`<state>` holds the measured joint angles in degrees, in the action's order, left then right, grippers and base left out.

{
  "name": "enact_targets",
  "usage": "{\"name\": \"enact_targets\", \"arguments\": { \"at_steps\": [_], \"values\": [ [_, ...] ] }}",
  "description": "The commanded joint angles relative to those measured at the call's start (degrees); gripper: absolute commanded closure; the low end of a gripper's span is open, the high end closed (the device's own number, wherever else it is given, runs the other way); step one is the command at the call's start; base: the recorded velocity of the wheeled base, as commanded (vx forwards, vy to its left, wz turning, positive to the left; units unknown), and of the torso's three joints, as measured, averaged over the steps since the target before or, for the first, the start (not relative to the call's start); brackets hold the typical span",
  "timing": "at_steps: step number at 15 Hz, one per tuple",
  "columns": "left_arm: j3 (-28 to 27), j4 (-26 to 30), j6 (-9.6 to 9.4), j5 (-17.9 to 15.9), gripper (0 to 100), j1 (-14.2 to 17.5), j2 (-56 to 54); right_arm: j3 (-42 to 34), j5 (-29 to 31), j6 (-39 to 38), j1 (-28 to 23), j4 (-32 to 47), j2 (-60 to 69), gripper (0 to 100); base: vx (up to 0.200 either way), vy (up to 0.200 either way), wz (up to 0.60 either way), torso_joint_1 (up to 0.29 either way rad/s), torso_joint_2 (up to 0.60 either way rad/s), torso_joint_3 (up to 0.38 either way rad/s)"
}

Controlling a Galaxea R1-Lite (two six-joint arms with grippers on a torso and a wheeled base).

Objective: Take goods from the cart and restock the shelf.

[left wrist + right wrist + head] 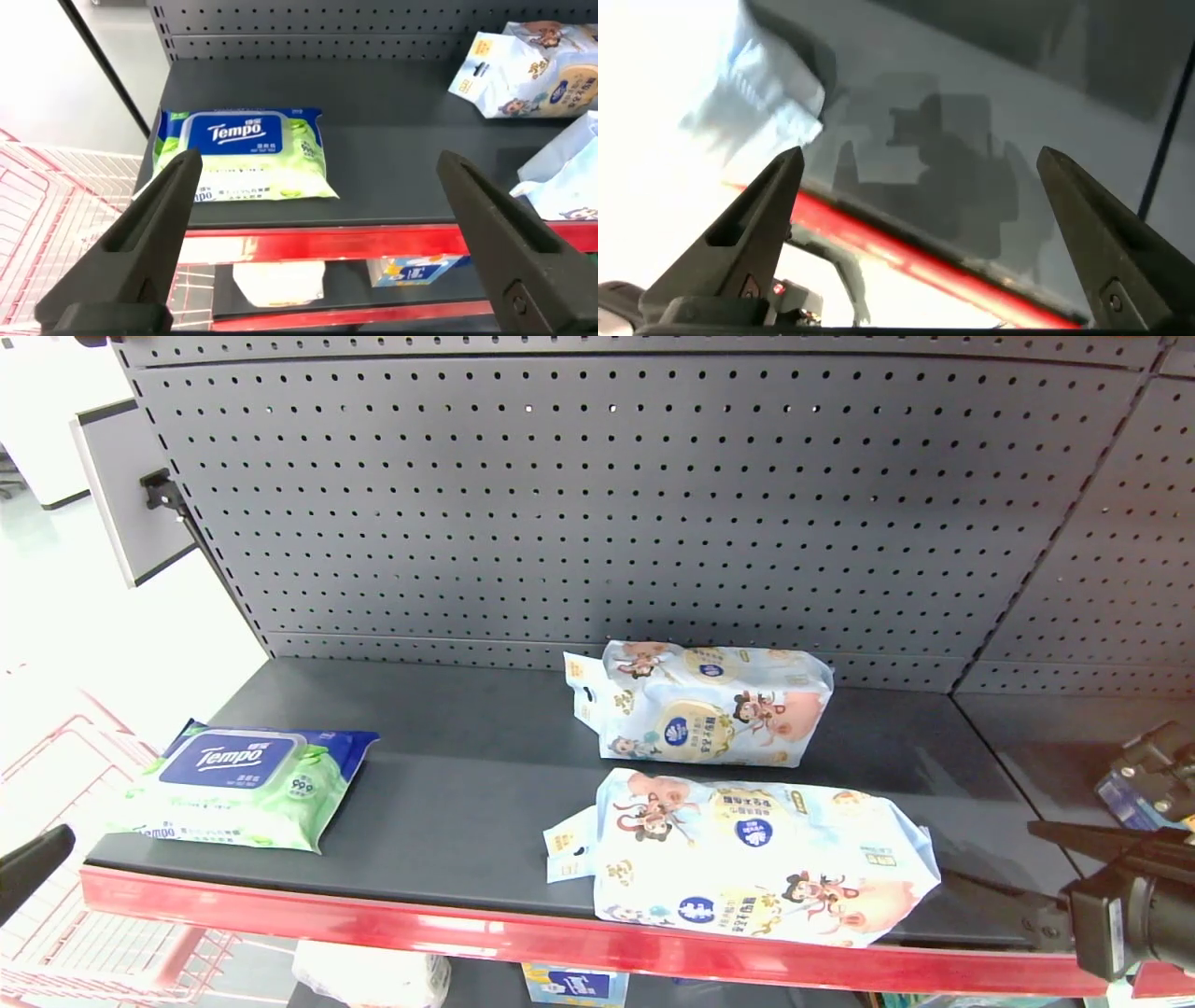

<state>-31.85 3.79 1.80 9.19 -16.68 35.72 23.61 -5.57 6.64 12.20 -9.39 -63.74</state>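
On the dark shelf board (pixel 448 803) a green and blue wipes pack (pixel 245 787) lies flat at the front left. Two pale cartoon-print tissue packs lie right of the middle, one at the back (pixel 705 702) and one at the red front edge (pixel 756 859). My left gripper (pixel 318 163) hangs open and empty in front of the shelf edge, facing the wipes pack (pixel 245 154). One of its fingers (pixel 33 868) shows at the lower left. My right gripper (pixel 1027 873) stands open and empty just right of the front tissue pack (pixel 757 93).
A red wire cart (pixel 65 784) stands low on the left beside the shelf. A perforated grey back panel (pixel 597 504) closes the shelf behind. Below the red front rail (pixel 560 938) sit more goods on a lower shelf (pixel 278 282).
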Motion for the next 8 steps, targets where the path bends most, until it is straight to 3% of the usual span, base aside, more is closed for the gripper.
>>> {"name": "enact_targets", "arguments": {
  "at_steps": [1, 8],
  "values": [
    [0.1, 0.0, 0.04, 0.0, 0, 0.0, 0.1, 2.7, 1.0, 0.0, 0.1, -0.1, -5.0, 0, 0.0, 0.0, 0.0, 0.0, 0.0, 0.0],
    [0.1, -0.1, 0.13, 0.2, 0, 0.1, 0.1, 4.3, 2.1, 0.1, 1.4, -0.1, -6.1, 0, 0.0, 0.0, 0.0, 0.0, 0.0, 0.0]
  ]
}}
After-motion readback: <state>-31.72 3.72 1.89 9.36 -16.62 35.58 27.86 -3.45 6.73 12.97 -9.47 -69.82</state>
